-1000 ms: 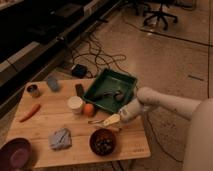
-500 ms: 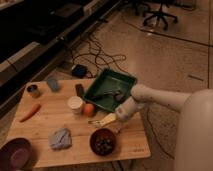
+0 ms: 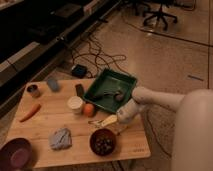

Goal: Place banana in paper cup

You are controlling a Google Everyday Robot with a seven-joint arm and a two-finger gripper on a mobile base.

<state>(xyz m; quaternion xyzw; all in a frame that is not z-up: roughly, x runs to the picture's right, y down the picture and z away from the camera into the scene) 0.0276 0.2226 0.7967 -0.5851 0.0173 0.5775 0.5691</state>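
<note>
over the last second the white arm reaching in from the right of the frame has dropped a little, and the claw [image 3: 96, 122] now sits low over the desk [image 3: 50, 120] at the centre of the frame, right at the banana [image 3: 108, 120]. the banana itself has not shifted. it lies flat on the wood where it lay a second ago, just right of the round orange fruit [image 3: 89, 109] and just above the brown bowl [image 3: 103, 142]. nothing else on the desk has moved either.

the claw is released, its jaws spread wide, and they have not closed on the fruit. whether the tips already touch the banana cannot be made out; they are at least right against its left end.

for the task this reads as the end of the approach, with the grasp not yet made. the paper cup [image 3: 75, 104] stands upright and empty-handed of any fruit, up and to the left of the banana, with the orange fruit between the two. so the carry will be short, but it likely has to lift over or skirt that orange. the banana is slim and slightly curved, and longer than the cup is wide, so it will probably need to go in end-first. the green tray [image 3: 107, 82] behind the arm plays no part here.
</note>
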